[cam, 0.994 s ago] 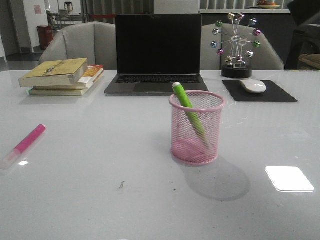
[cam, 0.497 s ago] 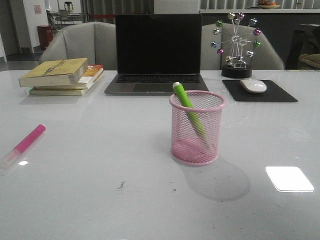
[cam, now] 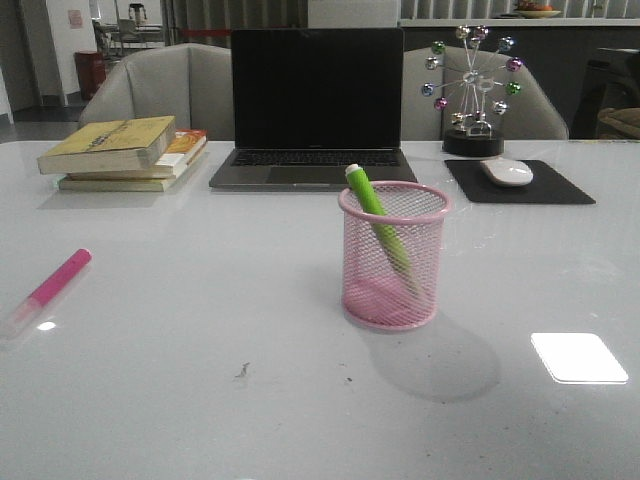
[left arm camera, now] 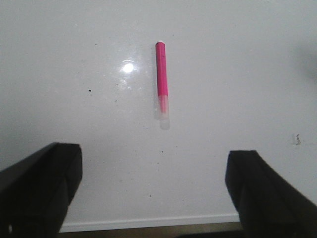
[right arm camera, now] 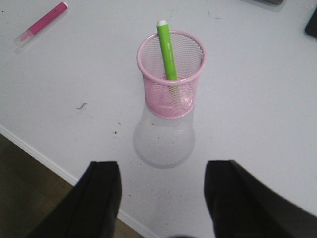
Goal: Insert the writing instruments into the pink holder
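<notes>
The pink holder stands upright mid-table, in front of the laptop. A lime green marker leans inside it, its white end poking above the rim. The bright pink marker lies flat on the table at the far left. In the left wrist view this pink marker lies some way beyond my open left gripper, which holds nothing. In the right wrist view the holder with the green marker sits ahead of my open, empty right gripper. Neither gripper appears in the front view.
A shut-off laptop stands at the back centre. A stack of books lies back left. A mouse on a black pad and a ball ornament stand back right. The table's near edge runs just under both grippers.
</notes>
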### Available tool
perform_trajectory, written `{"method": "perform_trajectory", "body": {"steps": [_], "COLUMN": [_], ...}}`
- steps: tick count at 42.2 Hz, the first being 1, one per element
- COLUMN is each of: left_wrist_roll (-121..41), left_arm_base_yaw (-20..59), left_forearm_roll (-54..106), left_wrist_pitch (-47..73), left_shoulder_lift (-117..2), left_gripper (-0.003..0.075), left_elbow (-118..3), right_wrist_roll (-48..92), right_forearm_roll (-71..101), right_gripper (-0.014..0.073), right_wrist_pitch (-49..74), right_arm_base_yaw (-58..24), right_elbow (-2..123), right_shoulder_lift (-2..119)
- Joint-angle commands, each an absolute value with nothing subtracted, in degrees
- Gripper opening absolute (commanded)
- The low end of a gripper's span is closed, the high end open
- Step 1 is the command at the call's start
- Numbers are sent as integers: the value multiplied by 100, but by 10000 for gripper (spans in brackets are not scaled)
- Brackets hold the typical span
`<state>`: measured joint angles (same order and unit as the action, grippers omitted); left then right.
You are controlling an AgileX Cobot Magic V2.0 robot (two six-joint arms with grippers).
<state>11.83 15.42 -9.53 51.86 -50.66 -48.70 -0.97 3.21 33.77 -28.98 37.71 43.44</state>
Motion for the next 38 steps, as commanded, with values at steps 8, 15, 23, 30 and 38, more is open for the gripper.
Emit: {"method": "perform_trajectory", "body": {"steps": [8, 15, 23, 30, 38], "left_wrist_roll": [1268, 1268, 1062, 1062, 1020], "left_arm_base_yaw": [1364, 944, 900, 1117, 1229], "left_forearm_roll": [-1047, -859, -696, -776, -776], "left_wrist_pitch": [5240, 5205, 5124, 4719, 5000], "left_shoulder_lift": [-6491, -7644, -8849, -9586, -10485], "left_gripper": [634, 634, 634, 634, 634], "left_elbow": [-5827, -6259, -6854, -7311, -8057], "right_wrist_roll": [-88, -88, -88, -88, -88], "right_forearm_roll": [341, 341, 341, 341, 341], "right_gripper": [488, 488, 488, 488, 488], "right_wrist_pitch": [2977, 2977, 2977, 2977, 2977], "right_arm_base_yaw": [-2886, -2886, -2886, -2886, -2886], "right_elbow": [3931, 3931, 3931, 3931, 3931], "right_shoulder_lift": [4318, 4318, 4318, 4318, 4318]}}
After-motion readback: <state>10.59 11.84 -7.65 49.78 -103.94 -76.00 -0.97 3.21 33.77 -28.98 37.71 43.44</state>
